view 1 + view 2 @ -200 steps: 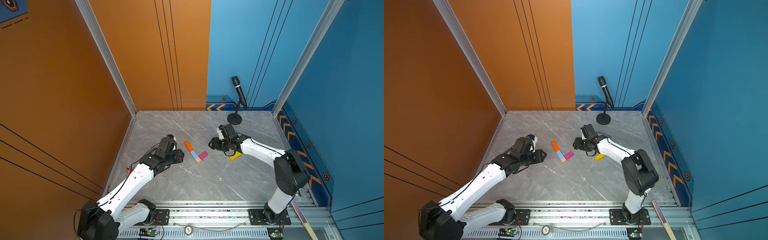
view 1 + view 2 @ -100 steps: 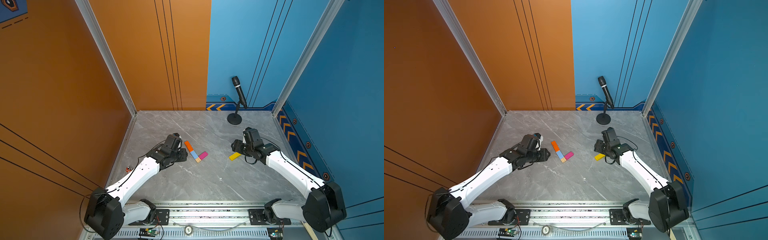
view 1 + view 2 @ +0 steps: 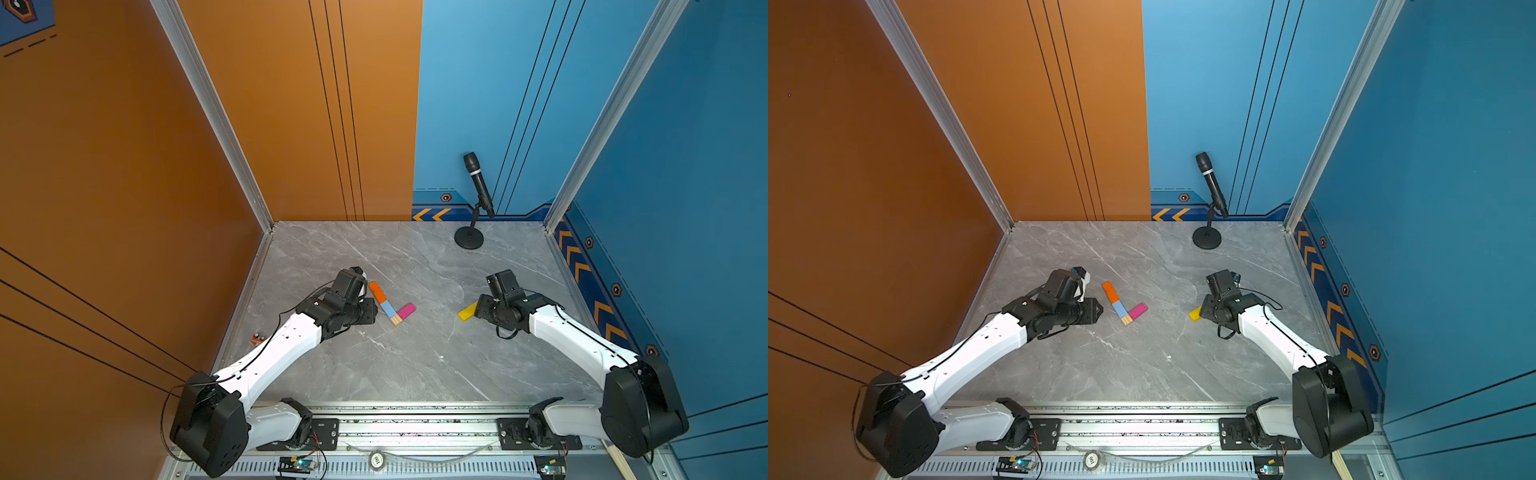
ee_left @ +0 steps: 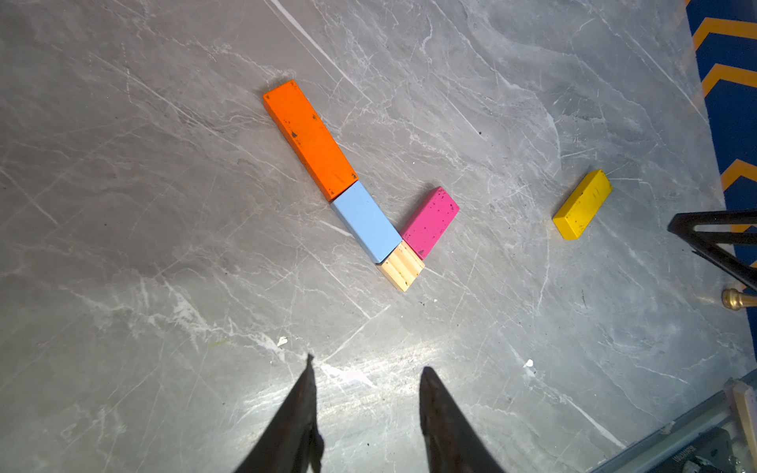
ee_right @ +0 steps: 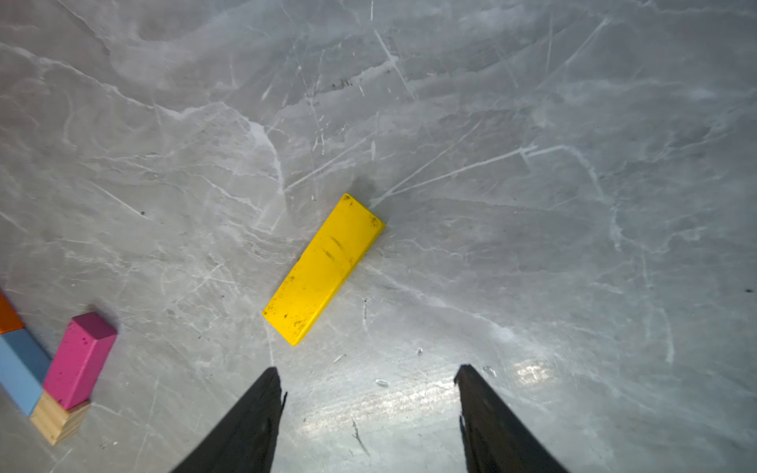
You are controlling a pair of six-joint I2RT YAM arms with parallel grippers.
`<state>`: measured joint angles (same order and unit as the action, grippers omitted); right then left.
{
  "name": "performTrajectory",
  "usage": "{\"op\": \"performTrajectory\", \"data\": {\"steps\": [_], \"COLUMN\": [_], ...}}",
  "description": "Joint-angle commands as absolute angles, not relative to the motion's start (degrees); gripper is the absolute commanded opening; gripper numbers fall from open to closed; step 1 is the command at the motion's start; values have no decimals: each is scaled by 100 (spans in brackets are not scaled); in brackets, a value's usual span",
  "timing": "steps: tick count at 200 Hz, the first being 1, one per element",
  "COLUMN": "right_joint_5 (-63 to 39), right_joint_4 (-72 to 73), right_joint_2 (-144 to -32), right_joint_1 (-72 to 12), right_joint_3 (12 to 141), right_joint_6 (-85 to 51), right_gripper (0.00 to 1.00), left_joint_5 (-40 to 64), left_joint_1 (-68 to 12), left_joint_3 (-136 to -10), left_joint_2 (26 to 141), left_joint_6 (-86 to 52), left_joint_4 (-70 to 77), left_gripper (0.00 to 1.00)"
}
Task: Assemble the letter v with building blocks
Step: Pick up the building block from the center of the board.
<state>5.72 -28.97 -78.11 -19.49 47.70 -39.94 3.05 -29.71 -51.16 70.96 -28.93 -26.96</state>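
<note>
- The left gripper (image 4: pixel 367 365) hovers low over the grey marble table (image 4: pixel 123 245). Its fingers (image 4: pixel 301 405) are parted a little and nothing sits between them.
- Ahead of those fingertips, clear of them, lies the unfinished letter v (image 3: pixel 387 308). The orange block (image 4: pixel 310 138) is farthest from the fingers and lies end to end with the light blue block (image 4: pixel 366 221).
- The wood block (image 4: pixel 401 266) touches the blue one's near end. It forms the point and is the piece closest to the left fingertips.
- The magenta block (image 4: pixel 430 222) slants away from the wood block, touching it, and starts the second stroke.
- The yellow block (image 5: pixel 323 269) lies flat and alone, well apart from the magenta one. It sits slantwise just ahead of the right fingertips, not between them.
- The right gripper (image 5: pixel 368 368) has its fingers (image 5: pixel 245 426) spread wide and holds nothing.
</note>
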Motion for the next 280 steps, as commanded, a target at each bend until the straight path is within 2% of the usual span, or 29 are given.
{"op": "performTrajectory", "data": {"steps": [1, 71, 128, 161, 257, 280], "right_joint_5": [820, 934, 632, 558, 395, 360], "right_joint_4": [-3037, -2992, -2245, -1998, -1934, -1975], "right_joint_2": [-8072, -8657, -8934, -9218, -9931, -10012], "right_joint_1": [-1931, -2080, -2103, -2092, -2177, -2202], "right_joint_3": [4767, 5060, 5118, 5308, 5629, 5698], "right_joint_6": [-4121, -4225, -4445, -4537, -4720, -4726], "right_gripper": [73, 78, 85, 86, 77, 72], "left_joint_5": [281, 291, 273, 260, 233, 221], "left_joint_1": [-3023, -3021, -3023, -3015, -2971, -2947], "left_joint_3": [-5288, -5213, -5154, -5153, -5056, -5021], "left_joint_2": [7111, 7110, 7090, 7096, 7058, 7031], "left_joint_6": [-2744, -2710, -2742, -2743, -2793, -2803], "left_joint_4": [-2742, -2690, -2689, -2686, -2689, -2690], "left_gripper": [43, 43, 43, 43, 43, 43]}}
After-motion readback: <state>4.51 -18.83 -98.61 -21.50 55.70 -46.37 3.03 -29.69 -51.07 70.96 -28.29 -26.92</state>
